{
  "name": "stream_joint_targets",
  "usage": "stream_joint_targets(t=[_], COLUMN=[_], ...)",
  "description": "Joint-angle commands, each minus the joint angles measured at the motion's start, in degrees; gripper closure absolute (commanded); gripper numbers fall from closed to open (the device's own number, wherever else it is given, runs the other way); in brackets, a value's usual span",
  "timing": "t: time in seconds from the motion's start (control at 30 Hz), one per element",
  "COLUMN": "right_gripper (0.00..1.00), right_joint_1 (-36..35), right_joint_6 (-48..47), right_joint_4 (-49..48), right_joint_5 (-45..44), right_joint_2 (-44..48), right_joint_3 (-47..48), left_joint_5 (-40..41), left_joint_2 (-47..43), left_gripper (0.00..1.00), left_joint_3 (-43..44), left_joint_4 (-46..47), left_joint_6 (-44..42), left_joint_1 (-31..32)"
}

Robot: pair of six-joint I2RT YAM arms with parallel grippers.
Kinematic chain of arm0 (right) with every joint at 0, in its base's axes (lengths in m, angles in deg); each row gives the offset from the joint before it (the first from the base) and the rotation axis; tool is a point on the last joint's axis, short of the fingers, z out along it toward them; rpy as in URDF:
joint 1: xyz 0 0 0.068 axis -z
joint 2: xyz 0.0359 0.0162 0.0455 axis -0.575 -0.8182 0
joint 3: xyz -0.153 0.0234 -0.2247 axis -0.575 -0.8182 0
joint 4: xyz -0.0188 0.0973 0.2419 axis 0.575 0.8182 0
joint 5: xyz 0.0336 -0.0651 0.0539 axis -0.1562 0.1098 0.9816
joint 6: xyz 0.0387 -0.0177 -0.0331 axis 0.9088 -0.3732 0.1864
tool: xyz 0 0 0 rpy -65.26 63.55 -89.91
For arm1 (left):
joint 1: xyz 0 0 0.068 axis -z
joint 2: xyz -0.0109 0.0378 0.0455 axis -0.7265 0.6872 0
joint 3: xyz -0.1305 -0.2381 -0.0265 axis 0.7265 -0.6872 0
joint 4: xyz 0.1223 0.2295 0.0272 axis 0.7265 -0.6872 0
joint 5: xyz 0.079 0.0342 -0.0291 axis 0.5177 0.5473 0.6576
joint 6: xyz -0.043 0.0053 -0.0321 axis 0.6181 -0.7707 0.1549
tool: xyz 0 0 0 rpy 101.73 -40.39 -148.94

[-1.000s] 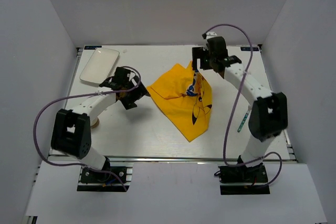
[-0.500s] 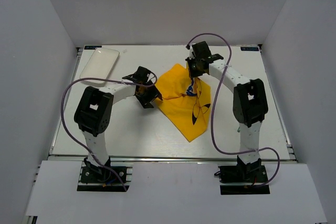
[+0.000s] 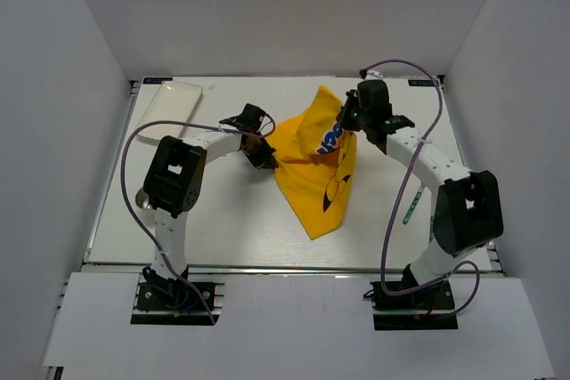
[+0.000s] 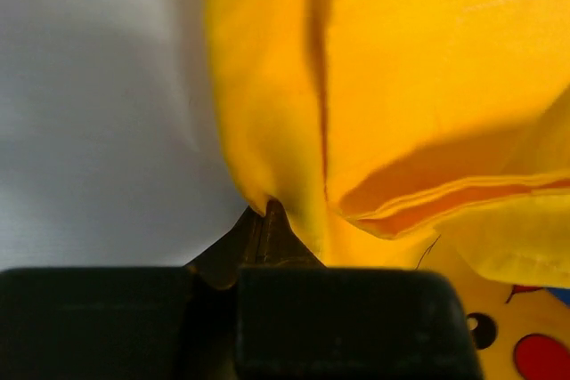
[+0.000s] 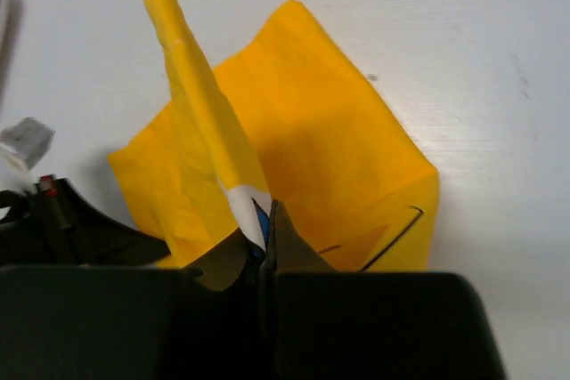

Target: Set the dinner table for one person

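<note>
A yellow cartoon-print cloth (image 3: 316,166) hangs crumpled over the middle of the white dinner table (image 3: 240,220), lifted at two edges. My left gripper (image 3: 267,159) is shut on the cloth's left edge; in the left wrist view the fabric (image 4: 401,104) bunches at the closed tips of that gripper (image 4: 265,213). My right gripper (image 3: 343,122) is shut on the cloth's upper right part, pulling it up into a ridge. In the right wrist view the cloth (image 5: 303,149) rises from the pinched tips of that gripper (image 5: 267,220).
A white rectangular plate (image 3: 169,109) lies at the table's back left corner. Something round (image 3: 142,198) peeks out beside the left arm. A thin greenish stick (image 3: 410,207) lies near the right arm. Grey-white walls stand on three sides.
Both grippers went from open to shut on the cloth. The left one moved right to the cloth's edge; the right one dipped onto it, then lifted it into a peak.
</note>
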State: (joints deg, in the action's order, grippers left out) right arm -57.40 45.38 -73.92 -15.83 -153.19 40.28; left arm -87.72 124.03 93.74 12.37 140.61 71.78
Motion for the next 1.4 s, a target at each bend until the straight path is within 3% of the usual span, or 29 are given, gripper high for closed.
stream_joint_targets(t=[0.0, 0.13, 0.27, 0.37, 0.57, 0.6, 0.63, 0.67, 0.7, 0.73, 0.77, 0.8, 0.87, 0.9, 1.0, 1.03, 1.07, 1.13, 1.2, 1.3, 1.37], right_gripper=[1.00, 1.00, 1.00, 1.00, 1.00, 0.82, 0.70, 0.50, 0.31, 0.19, 0.11, 0.11, 0.11, 0.11, 0.11, 0.11, 0.11, 0.11, 0.11, 0.14, 0.24], right_joint_1=[1.2, 2.4, 3.6, 3.8, 3.4, 3.2, 3.2, 3.2, 3.0, 2.8, 2.7, 2.7, 2.7, 2.8, 2.7, 2.9, 3.0, 3.1, 3.5, 3.9, 4.1], right_joint_6=[11.3, 21.1, 31.2, 37.0, 38.4, 36.6, 36.2, 35.9, 35.2, 35.1, 34.6, 34.0, 33.0, 32.6, 32.8, 34.2, 35.0, 35.8, 35.9, 35.4, 35.2], right_joint_4=[-3.8, -3.5, -3.0, -2.5, -6.1, -9.0, -11.9, -13.5, -15.4, -19.4, -21.6, -22.2, -20.2, -18.3, -11.0, -9.7, -8.6, -8.0, -6.1, -2.2, -0.3], right_joint_5=[-13.4, -25.9, -30.3, -32.1, -28.4, -25.1, -23.8, -22.1, -18.4, -16.5, -14.6, -13.3, -13.7, -15.4, -19.3, -20.2, -21.2, -23.1, -24.7, -24.6, -24.6], right_joint_2=[5.1, 12.7, 20.9, 29.3, 38.5, 39.7, 40.9, 43.9, 45.3, 47.3, 50.5, 51.7, 53.4, 53.1, 49.8, 48.0, 47.6, 46.7, 45.8, 41.7, 38.2], right_joint_3=[-8.1, -20.7, -34.0, -43.1, -54.4, -55.9, -57.4, -60.2, -62.0, -63.6, -65.5, -67.4, -66.6, -65.6, -61.6, -61.1, -60.7, -60.6, -59.2, -56.1, -53.3], left_joint_5=[11.1, 18.0, 21.6, 23.9, 25.1, 24.7, 24.6, 25.0, 25.4, 25.8, 25.9, 25.8, 25.9, 25.0, 22.2, 20.7, 19.6, 15.2, 11.9, 9.8, 5.5], left_joint_2=[5.6, 9.0, 10.4, 10.1, 7.5, 7.4, 7.3, 7.1, 6.8, 5.6, 4.9, 4.1, 0.2, -1.8, -14.6, -18.6, -26.4, -33.6, -40.7, -43.8, -43.8], left_gripper=[1.00, 1.00, 1.00, 1.00, 1.00, 1.00, 0.93, 0.81, 0.55, 0.39, 0.23, 0.02, 0.02, 0.02, 0.02, 0.02, 0.02, 0.02, 0.02, 0.02, 0.02], left_joint_3=[4.0, 19.4, 27.2, 29.6, 26.8, 26.7, 27.1, 27.7, 28.8, 29.4, 30.0, 31.2, 31.0, 29.6, 13.3, 2.2, -3.3, -15.6, -20.5, -24.5, -27.2], left_joint_4=[-7.8, -15.4, -19.7, -21.6, -20.7, -20.7, -21.3, -21.8, -22.5, -22.8, -23.0, -24.1, -26.6, -26.6, -21.4, -18.9, -15.1, -11.6, -9.7, -9.8, -7.8], left_joint_6=[-3.0, -6.4, -7.6, -8.0, -8.0, -8.1, -8.2, -8.4, -9.4, -9.9, -10.5, -11.4, -11.5, -11.2, -8.2, -7.4, -4.8, -2.9, 0.1, 2.3, 4.3], left_joint_1=[-2.0, -3.8, -6.2, -8.0, -10.0, -10.0, -10.6, -10.6, -10.6, -10.6, -10.6, -9.8, -8.5, -8.5, -7.4, -7.3, -6.8, -6.2, -4.6, -3.8, -2.3])
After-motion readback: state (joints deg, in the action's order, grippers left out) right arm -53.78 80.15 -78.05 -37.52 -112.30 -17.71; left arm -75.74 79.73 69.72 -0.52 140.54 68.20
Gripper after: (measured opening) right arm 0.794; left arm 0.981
